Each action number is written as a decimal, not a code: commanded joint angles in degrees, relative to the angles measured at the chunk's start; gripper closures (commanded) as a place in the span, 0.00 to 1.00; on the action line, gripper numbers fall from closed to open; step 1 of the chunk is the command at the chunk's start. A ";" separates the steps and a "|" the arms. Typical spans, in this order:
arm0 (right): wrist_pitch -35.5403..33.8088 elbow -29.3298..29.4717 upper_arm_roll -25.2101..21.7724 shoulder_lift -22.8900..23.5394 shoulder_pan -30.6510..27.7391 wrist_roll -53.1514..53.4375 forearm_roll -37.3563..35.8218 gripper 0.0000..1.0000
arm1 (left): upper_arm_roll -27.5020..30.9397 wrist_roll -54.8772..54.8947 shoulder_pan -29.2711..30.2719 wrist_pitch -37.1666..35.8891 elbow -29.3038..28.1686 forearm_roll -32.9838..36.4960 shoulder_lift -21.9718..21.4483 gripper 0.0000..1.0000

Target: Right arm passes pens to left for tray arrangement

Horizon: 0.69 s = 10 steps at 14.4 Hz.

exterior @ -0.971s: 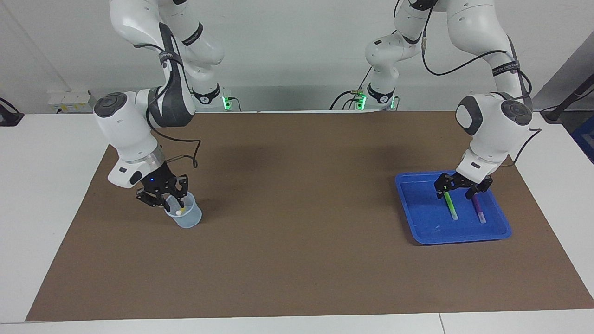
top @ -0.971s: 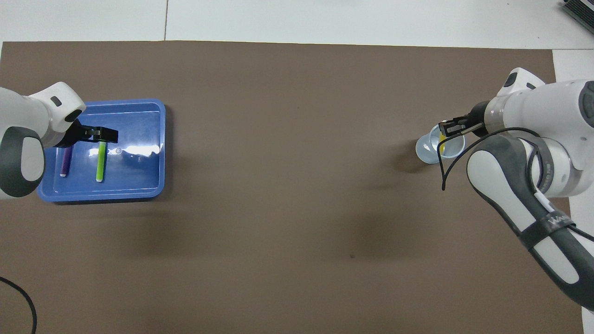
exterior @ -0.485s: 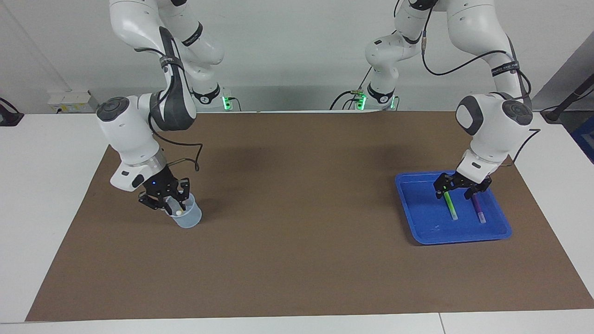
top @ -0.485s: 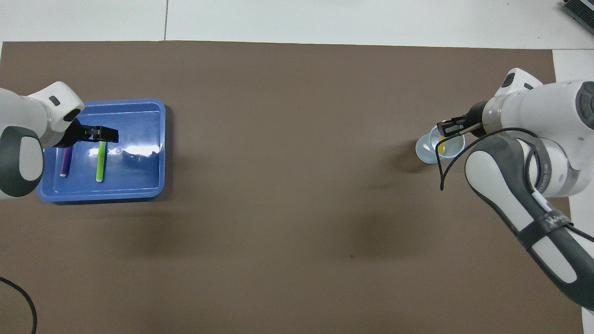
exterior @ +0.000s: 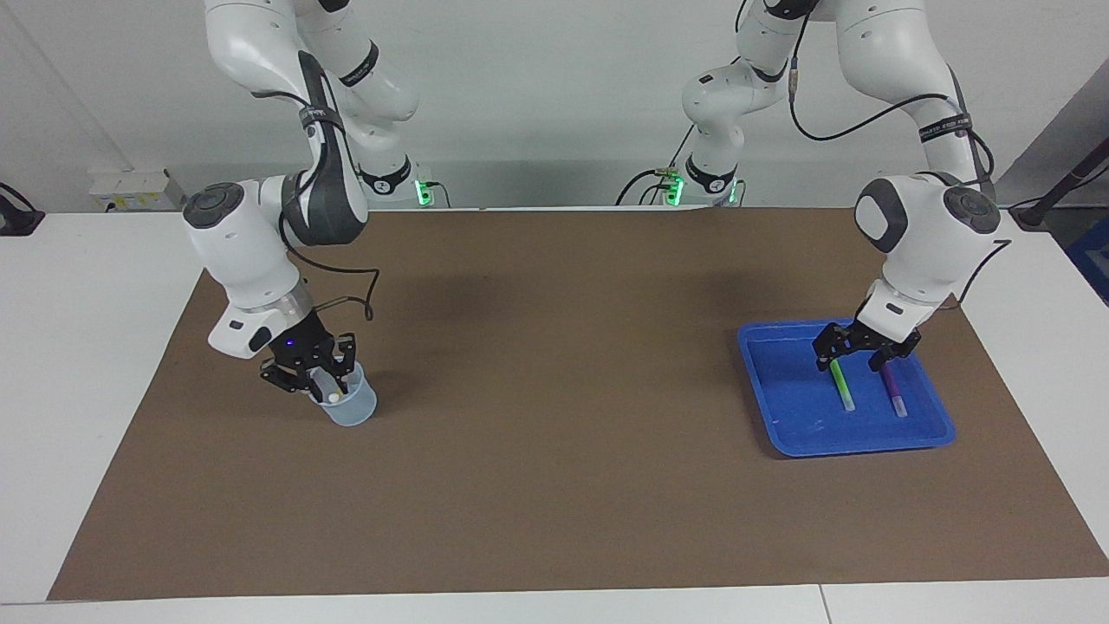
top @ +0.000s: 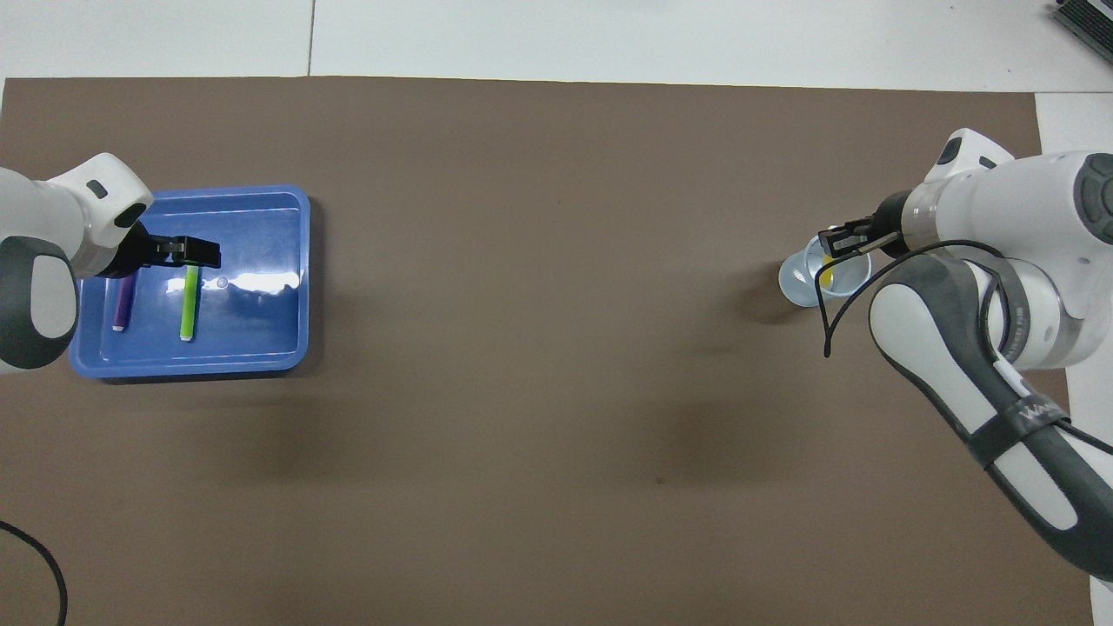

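Note:
The blue tray (exterior: 780,381) (top: 261,322) lies at the left arm's end of the table. A green pen (exterior: 842,388) (top: 187,306) and a purple pen (exterior: 894,392) (top: 123,303) lie side by side in it. My left gripper (exterior: 858,355) (top: 165,259) hangs open above the pens' ends that lie farther from the robots and holds nothing. At the right arm's end, a yellow pen (exterior: 333,395) (top: 828,276) stands tilted in a small translucent cup (exterior: 353,409) (top: 796,283). My right gripper (exterior: 319,379) (top: 836,248) reaches into the cup's mouth, part open at the yellow pen.
A brown mat (exterior: 554,433) covers the table between the cup and the tray. A black cable (top: 35,565) curls at the mat's edge near the left arm's base. White table shows around the mat.
The right arm's wrist has shifted slightly while its gripper stays at the cup with the yellow pen. The left gripper has stayed over the tray.

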 commanded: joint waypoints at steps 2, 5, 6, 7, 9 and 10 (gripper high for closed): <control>-4.36 2.13 0.35 0.34 0.17 2.37 -3.66 0.60 | 0.30 -0.78 -0.48 -1.33 -0.94 -1.32 -1.74 0.00; -7.96 5.20 0.44 1.48 1.31 3.94 -4.28 0.60 | 0.30 -0.78 -0.31 -1.07 -0.94 -1.40 -1.65 0.00; -8.67 6.26 0.44 2.01 1.40 4.82 -4.37 0.60 | 0.30 -0.78 -0.39 -1.07 -0.94 -1.49 -1.65 0.00; -8.67 6.62 0.44 2.53 1.49 5.01 -4.46 0.60 | 0.30 -0.86 -0.48 -0.80 -0.94 -1.49 -1.65 0.00; -9.11 8.54 0.35 4.46 2.36 6.67 -5.33 0.60 | 0.30 -0.95 -0.57 -0.80 -0.76 -2.01 -1.65 0.00; -10.07 9.51 0.43 5.26 2.54 6.94 -6.47 0.60 | 0.30 -0.95 -0.66 -0.71 -0.67 -3.06 -1.57 0.00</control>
